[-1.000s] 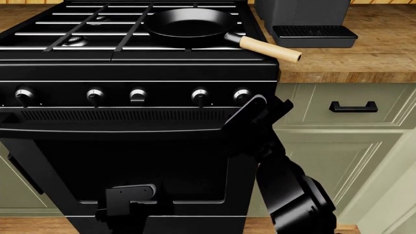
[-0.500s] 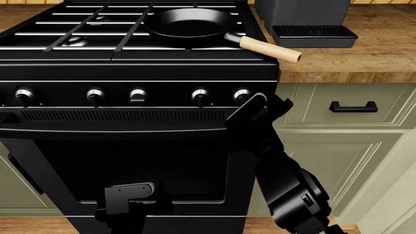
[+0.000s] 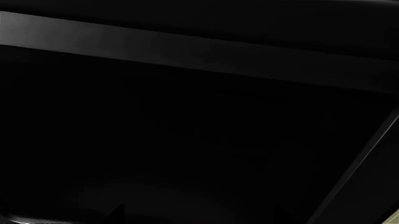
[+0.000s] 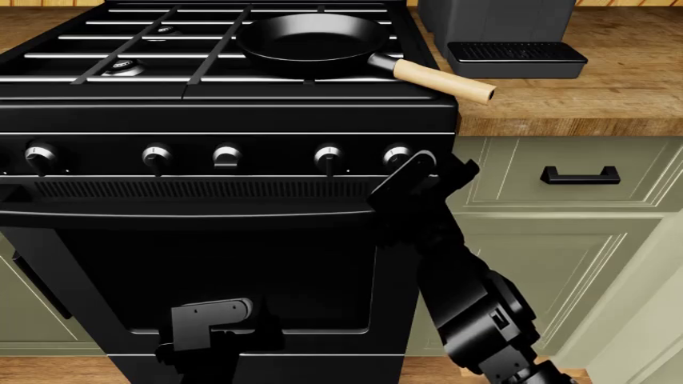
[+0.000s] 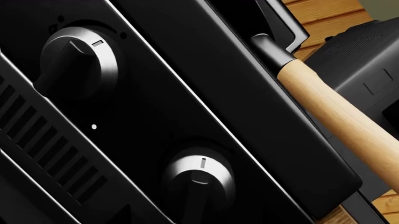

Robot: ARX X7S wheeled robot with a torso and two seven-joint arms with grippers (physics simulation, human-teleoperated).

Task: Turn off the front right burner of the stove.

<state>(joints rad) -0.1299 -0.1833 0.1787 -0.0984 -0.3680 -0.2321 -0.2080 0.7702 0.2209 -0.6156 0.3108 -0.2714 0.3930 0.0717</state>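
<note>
The glossy black stove (image 4: 213, 112) fills the head view, with bar grates on top and a row of silver-black knobs above the oven door. My right gripper (image 4: 436, 168) is raised just below and right of the rightmost knob (image 4: 398, 154), close to it, and its two fingers look spread. The right wrist view shows that knob (image 5: 199, 179) near the jaws and its neighbour (image 5: 78, 56) farther off. My left gripper (image 4: 213, 318) hangs low in front of the oven door. Its own view is almost all black, so its jaws cannot be read.
A black frying pan (image 4: 309, 42) with a wooden handle (image 4: 443, 80) sits on the front right grate, the handle jutting over the wooden counter (image 4: 597, 96). A dark grey coffee machine (image 4: 501, 32) stands behind. Green cabinets with a black drawer pull (image 4: 580, 175) are at right.
My right gripper has edged slightly up and left toward the rightmost knob, and the right forearm has shifted with it. The left arm has stayed put.
</note>
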